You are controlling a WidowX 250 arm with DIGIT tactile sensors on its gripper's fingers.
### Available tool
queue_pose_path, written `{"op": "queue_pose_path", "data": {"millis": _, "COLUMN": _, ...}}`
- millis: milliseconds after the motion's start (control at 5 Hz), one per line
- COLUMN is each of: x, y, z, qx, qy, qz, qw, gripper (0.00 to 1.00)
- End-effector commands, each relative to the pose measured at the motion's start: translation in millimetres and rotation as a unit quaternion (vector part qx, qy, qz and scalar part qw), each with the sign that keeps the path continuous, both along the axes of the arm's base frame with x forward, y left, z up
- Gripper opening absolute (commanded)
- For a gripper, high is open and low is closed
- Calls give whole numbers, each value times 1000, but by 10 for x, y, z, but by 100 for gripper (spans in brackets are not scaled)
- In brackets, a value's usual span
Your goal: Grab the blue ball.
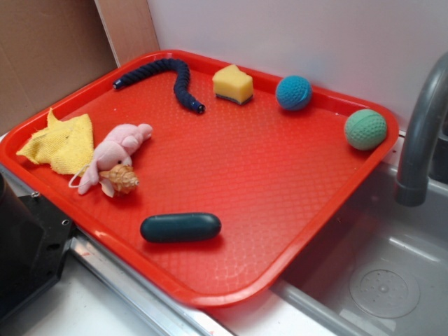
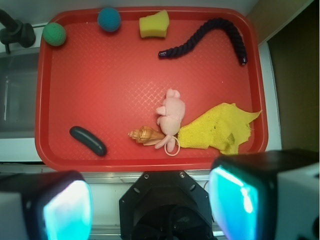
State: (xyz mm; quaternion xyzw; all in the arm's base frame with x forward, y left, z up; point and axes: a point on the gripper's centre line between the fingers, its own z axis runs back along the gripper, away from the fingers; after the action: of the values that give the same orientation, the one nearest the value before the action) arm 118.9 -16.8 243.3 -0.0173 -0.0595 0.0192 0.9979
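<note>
The blue ball (image 1: 293,92) (image 2: 109,19), teal-blue and dimpled, rests at the far edge of the red tray (image 1: 294,210) (image 2: 100,80), between a yellow sponge (image 1: 232,84) (image 2: 154,25) and a paler green ball (image 1: 365,129) (image 2: 54,34). My gripper (image 2: 150,205) hangs high over the counter in front of the tray's near edge, far from the blue ball. Its two cyan-padded fingers (image 2: 67,210) stand wide apart with nothing between them. The exterior view does not show the gripper's fingers.
On the tray also lie a dark teal capsule (image 1: 180,227) (image 2: 88,140), a dark braided rope (image 1: 164,77) (image 2: 210,37), a pink plush toy (image 1: 115,150) (image 2: 171,117), a seashell (image 1: 120,179) (image 2: 145,135) and a yellow cloth (image 1: 61,143) (image 2: 217,127). A grey faucet (image 1: 420,133) and a sink (image 1: 378,280) stand to the right.
</note>
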Motion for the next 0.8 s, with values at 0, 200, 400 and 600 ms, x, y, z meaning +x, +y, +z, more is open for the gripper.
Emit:
{"op": "queue_pose_path", "data": {"millis": 0, "x": 0, "y": 0, "z": 0, "qx": 0, "qy": 0, "qz": 0, "qw": 1000, "gripper": 100}}
{"op": "queue_pose_path", "data": {"millis": 200, "x": 123, "y": 180, "z": -500, "qx": 97, "qy": 40, "qz": 49, "qw": 993, "gripper": 100}}
{"op": "queue_pose_path", "data": {"millis": 400, "x": 619, "y": 137, "z": -852, "qx": 81, "qy": 19, "qz": 24, "qw": 996, "gripper": 100}}
{"op": "queue_pose_path", "data": {"millis": 600, "x": 588, "y": 82, "z": -634, "qx": 78, "qy": -9, "qz": -1, "qw": 997, "gripper": 100}}
